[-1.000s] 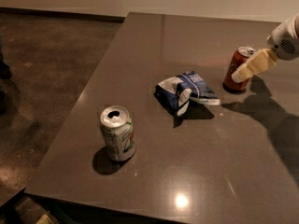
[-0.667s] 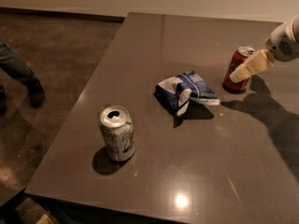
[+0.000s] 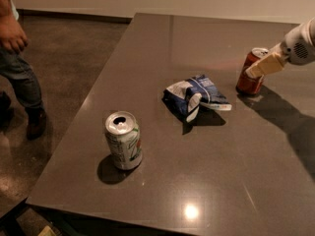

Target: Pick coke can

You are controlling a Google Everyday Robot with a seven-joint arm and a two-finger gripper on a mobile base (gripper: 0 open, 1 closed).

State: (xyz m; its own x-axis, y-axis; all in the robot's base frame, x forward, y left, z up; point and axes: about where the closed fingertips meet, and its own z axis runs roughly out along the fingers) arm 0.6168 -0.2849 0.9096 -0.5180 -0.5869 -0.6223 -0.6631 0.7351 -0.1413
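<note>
Gripper touches the tilted coke can on the table; about half open, closing.

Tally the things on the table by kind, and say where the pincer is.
Drink cans: 2, the coke can and the silver-and-green can
Snack bags: 1, the blue-and-white bag
Total: 3
The pincer is at the coke can's upper part, at the far right of the table.
</note>
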